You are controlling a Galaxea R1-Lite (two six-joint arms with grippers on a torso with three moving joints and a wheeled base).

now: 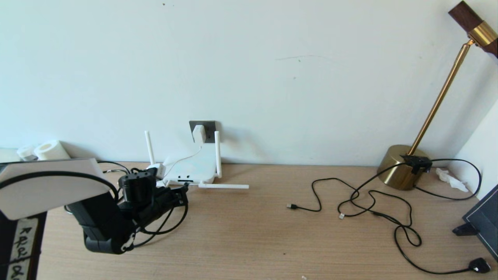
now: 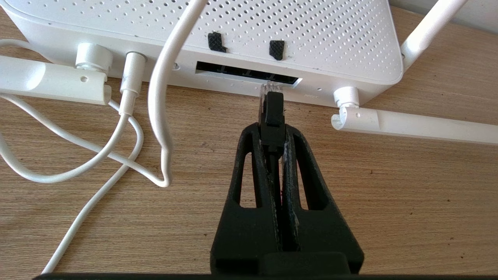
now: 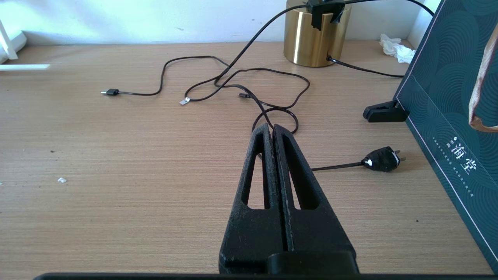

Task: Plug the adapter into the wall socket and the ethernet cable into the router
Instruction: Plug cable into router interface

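The white adapter (image 1: 199,133) sits in the dark grey wall socket (image 1: 209,126), its thin white cord running down to the router (image 1: 192,168). The router lies flat on the desk below, its dark port slot (image 2: 249,73) facing me. My left gripper (image 1: 183,193) (image 2: 272,134) is shut on the black boot of the ethernet cable (image 2: 272,116). The clear plug tip (image 2: 269,88) hovers just at the edge of the port slot. My right gripper (image 3: 271,130) is shut on nothing, parked above the desk at the right, out of the head view.
Two router antennas (image 2: 412,124) lie flat on the desk beside the port edge, and white cords (image 2: 128,116) loop nearby. Thin black cables (image 1: 373,206), a black plug (image 3: 383,158), a brass lamp base (image 1: 400,167) and a dark green bag (image 3: 451,97) occupy the right side.
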